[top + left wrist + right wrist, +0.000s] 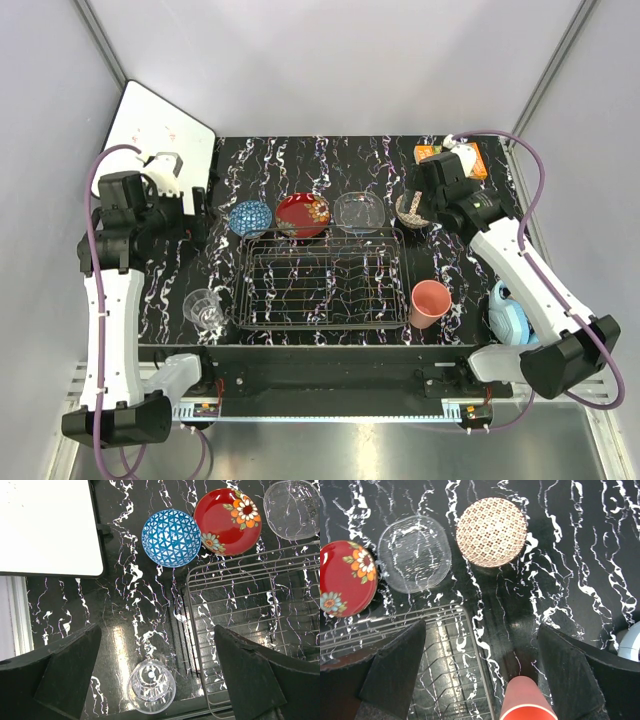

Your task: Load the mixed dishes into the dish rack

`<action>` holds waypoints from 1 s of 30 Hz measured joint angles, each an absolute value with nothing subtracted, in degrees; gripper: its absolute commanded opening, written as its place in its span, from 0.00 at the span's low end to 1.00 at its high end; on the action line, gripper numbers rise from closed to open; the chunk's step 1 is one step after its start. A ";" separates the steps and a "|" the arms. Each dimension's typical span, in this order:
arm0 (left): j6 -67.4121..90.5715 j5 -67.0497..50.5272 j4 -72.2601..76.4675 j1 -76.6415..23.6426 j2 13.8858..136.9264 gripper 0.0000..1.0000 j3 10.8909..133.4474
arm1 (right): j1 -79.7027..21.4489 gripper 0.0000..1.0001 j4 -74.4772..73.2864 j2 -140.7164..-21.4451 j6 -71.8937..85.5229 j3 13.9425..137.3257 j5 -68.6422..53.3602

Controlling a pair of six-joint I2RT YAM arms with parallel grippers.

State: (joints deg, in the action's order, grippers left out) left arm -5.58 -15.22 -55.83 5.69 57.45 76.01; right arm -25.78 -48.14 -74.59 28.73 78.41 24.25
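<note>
The wire dish rack (322, 278) lies empty at the table's middle. Behind it stand, left to right, the blue patterned bowl (248, 217), the red gold-patterned dish (303, 214), the clear glass bowl (359, 212) and the beige-brown bowl (408, 212), which is partly hidden by my right arm. The clear glass cup (205, 308) stands left of the rack and the salmon-pink cup (430, 303) right of it. My left gripper (156, 645) is open and empty, high above the glass cup (151, 686). My right gripper (481, 630) is open and empty above the rack's corner (470, 630), with the beige-brown bowl (491, 531) ahead.
A white board (160, 130) leans at the back left. The orange book (468, 160) lies at the back right, behind my right wrist. The blue headphones (510, 315) lie at the right edge, near the salmon cup. Grey walls enclose the table.
</note>
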 measured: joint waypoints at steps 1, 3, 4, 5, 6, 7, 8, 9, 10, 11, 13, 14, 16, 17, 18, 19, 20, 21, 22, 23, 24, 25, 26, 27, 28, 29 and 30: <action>-5.58 -15.22 -55.83 5.69 57.56 0.99 76.01 | -25.78 1.00 -48.31 -74.85 28.88 78.56 24.64; -5.58 -15.22 -55.81 5.69 57.91 0.99 76.03 | -25.78 1.00 -48.51 -75.40 29.23 78.91 25.56; -5.58 -15.25 -55.81 5.69 58.04 0.99 76.03 | -25.78 1.00 -48.80 -75.59 29.39 79.09 26.04; -5.58 -15.25 -55.81 5.69 58.22 0.99 76.03 | -25.76 1.00 -48.90 -75.70 29.56 79.18 26.35; -5.58 -15.25 -55.79 5.69 58.30 0.99 76.03 | -25.69 1.00 -49.08 -75.75 29.80 79.18 26.50; -5.58 -15.25 -55.81 5.69 58.41 0.99 76.03 | -25.45 1.00 -49.32 -75.77 30.00 79.18 26.48; -5.58 -15.25 -55.79 5.69 58.57 0.99 76.05 | -25.15 1.00 -49.43 -75.81 30.22 79.18 26.46; -5.58 -15.25 -55.77 5.69 58.70 0.99 76.07 | -24.58 1.00 -49.52 -75.90 30.59 79.18 26.37; -5.58 -15.25 -55.79 5.69 58.83 0.99 76.07 | -23.55 1.00 -49.60 -76.05 30.98 79.18 26.11; -5.58 -15.22 -55.77 5.69 59.02 0.99 76.09 | -22.11 1.00 -49.67 -76.34 31.48 79.18 25.63; -5.56 -15.25 -55.72 5.69 59.40 0.99 76.14 | -17.74 1.00 -49.80 -77.52 32.84 79.18 24.18; -5.56 -15.25 -55.68 5.69 59.53 0.99 76.14 | -15.81 1.00 -49.80 -78.15 33.43 79.18 23.64; -5.56 -15.25 -55.59 5.69 59.64 0.99 76.14 | -10.94 0.98 -49.80 -80.38 35.00 79.18 22.76; -5.56 -15.25 -55.59 5.69 59.64 0.99 76.14 | -9.32 0.98 -49.80 -81.41 35.75 79.15 22.57; -5.56 -15.27 -55.59 5.69 59.64 0.99 76.14 | -8.36 0.97 -49.80 -82.30 36.42 79.15 22.26; -5.56 -15.29 -55.57 5.72 59.64 0.99 76.14 | -7.84 0.97 -49.74 -83.07 37.04 79.15 21.80; -5.56 -15.33 -55.57 5.74 59.64 0.99 76.14 | -7.68 0.96 -49.60 -83.70 37.63 79.15 21.28; -5.56 -15.38 -55.59 5.76 59.66 0.99 76.14 | -7.70 0.96 -49.43 -84.14 38.02 79.15 20.91; -5.56 -15.44 -55.57 5.78 59.68 0.99 76.14 | -7.75 0.95 -49.12 -84.62 38.54 79.15 20.14; -5.56 -15.53 -55.55 5.80 59.70 0.99 76.14 | -7.77 0.95 -48.75 -85.17 39.00 79.15 19.68; -5.56 -15.68 -55.55 5.87 59.70 0.99 76.14 | -7.77 0.94 -48.27 -85.71 39.38 79.15 19.16; -5.54 -15.77 -55.53 5.91 59.70 0.99 76.14 | -7.77 0.92 -47.77 -86.39 39.62 79.15 18.76; -5.54 -15.90 -55.48 5.96 59.70 0.99 76.14 | -7.77 0.91 -47.35 -87.29 39.86 79.15 18.41; -5.54 -16.01 -55.42 5.96 59.70 0.99 76.14 | -7.77 0.91 -46.96 -88.31 40.05 79.18 18.28; -5.54 -16.10 -55.29 5.96 59.70 0.99 76.14 | -7.77 0.90 -46.54 -89.47 40.23 79.18 18.20; -5.54 -16.14 -55.18 5.96 59.70 0.99 76.14 | -7.77 0.89 -46.11 -90.78 40.42 79.18 18.06; -5.54 -16.23 -55.07 5.96 59.68 0.99 76.12 | -7.77 0.89 -45.74 -91.77 40.51 79.15 18.00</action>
